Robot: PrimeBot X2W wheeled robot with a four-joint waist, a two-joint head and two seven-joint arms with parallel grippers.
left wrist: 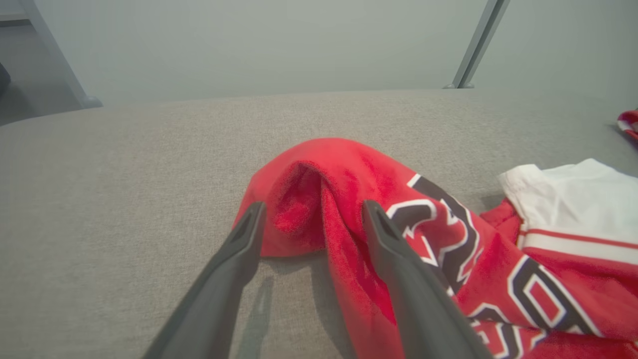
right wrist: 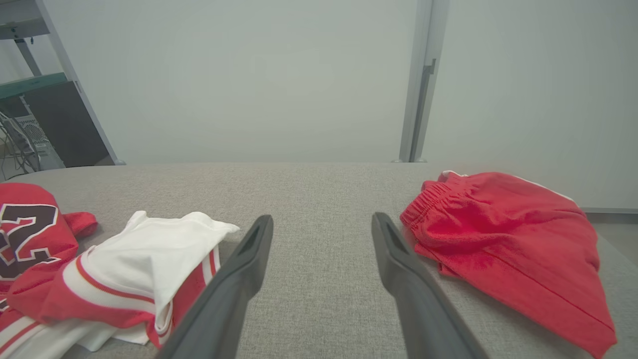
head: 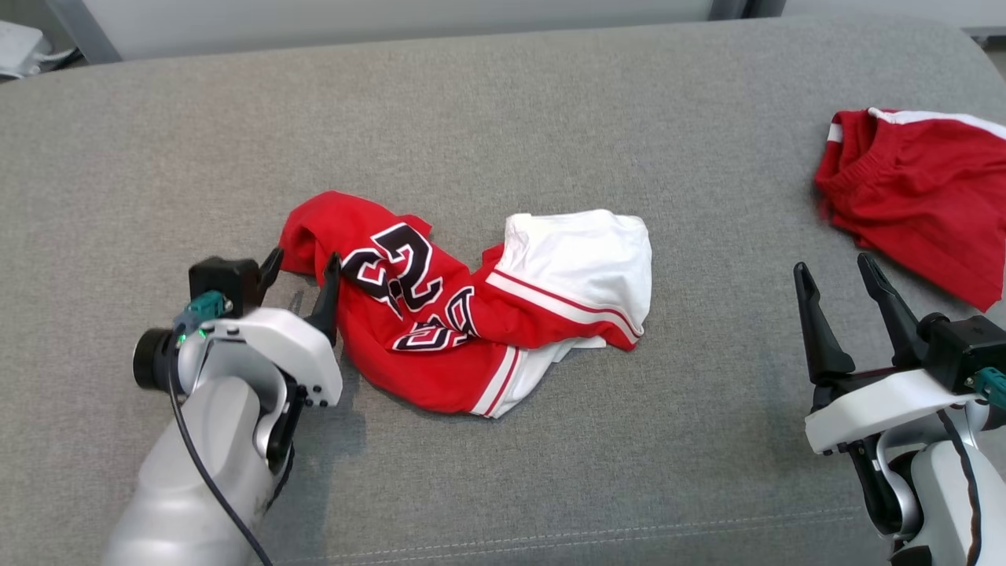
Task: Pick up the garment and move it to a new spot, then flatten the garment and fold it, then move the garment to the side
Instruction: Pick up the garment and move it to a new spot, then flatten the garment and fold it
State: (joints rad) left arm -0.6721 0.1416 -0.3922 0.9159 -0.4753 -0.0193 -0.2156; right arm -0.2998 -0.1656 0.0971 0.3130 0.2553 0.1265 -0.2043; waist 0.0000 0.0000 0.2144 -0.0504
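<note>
red jersey (head: 464, 314) crumpled on grey cushion (head: 550, 118), awaiting flattening. left gripper (head: 305, 258) spread wide astride one red fold, gripping nothing. right gripper (head: 833, 266) released too, parked clear near shorts (head: 919, 196)

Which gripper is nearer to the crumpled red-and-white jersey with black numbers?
Left. The left gripper, open, straddles the red end of the jersey; the right gripper sits apart to its right, beside the red shorts.

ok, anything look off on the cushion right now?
The jersey lies crumpled and twisted, not flat. Its red end bunches between the fingers of the open left tool. Red shorts sit apart, off to the right. Nothing torn or spilled.
</note>
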